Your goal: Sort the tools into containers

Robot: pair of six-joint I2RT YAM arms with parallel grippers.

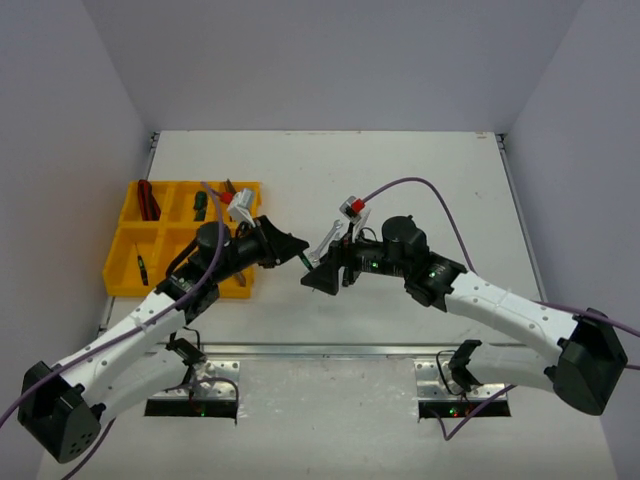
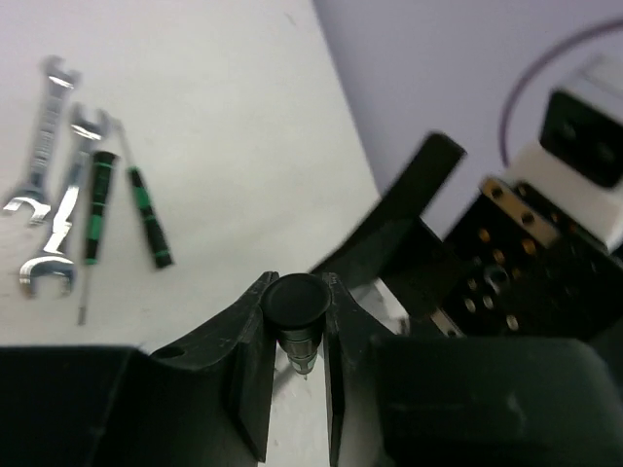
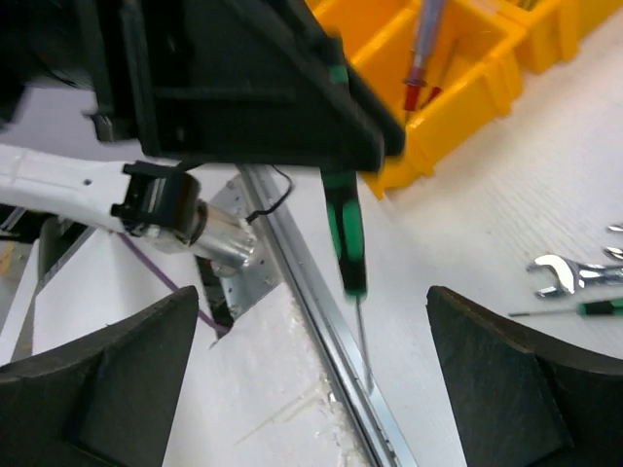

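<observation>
My left gripper [image 1: 292,248] is shut on the black butt of a green-and-black screwdriver [image 3: 346,232], which hangs in the air over the table's middle. In the left wrist view the screwdriver's butt [image 2: 297,300] sits pinched between the fingers of the left gripper [image 2: 297,292]. My right gripper [image 1: 318,276] faces it with jaws wide open. In its own view the right gripper [image 3: 316,384] touches nothing, and the screwdriver's shaft hangs between the fingers. The yellow containers tray [image 1: 120,285] lies at the left and holds red-black pliers [image 1: 147,198] and a red-handled screwdriver [image 3: 423,58].
Two silver wrenches [image 2: 39,136] [image 2: 60,224] and two thin green-black screwdrivers [image 2: 97,204] [image 2: 151,219] lie loose on the white table. A metal rail [image 3: 321,321] runs along the table's near edge. Purple cables trail from both arms.
</observation>
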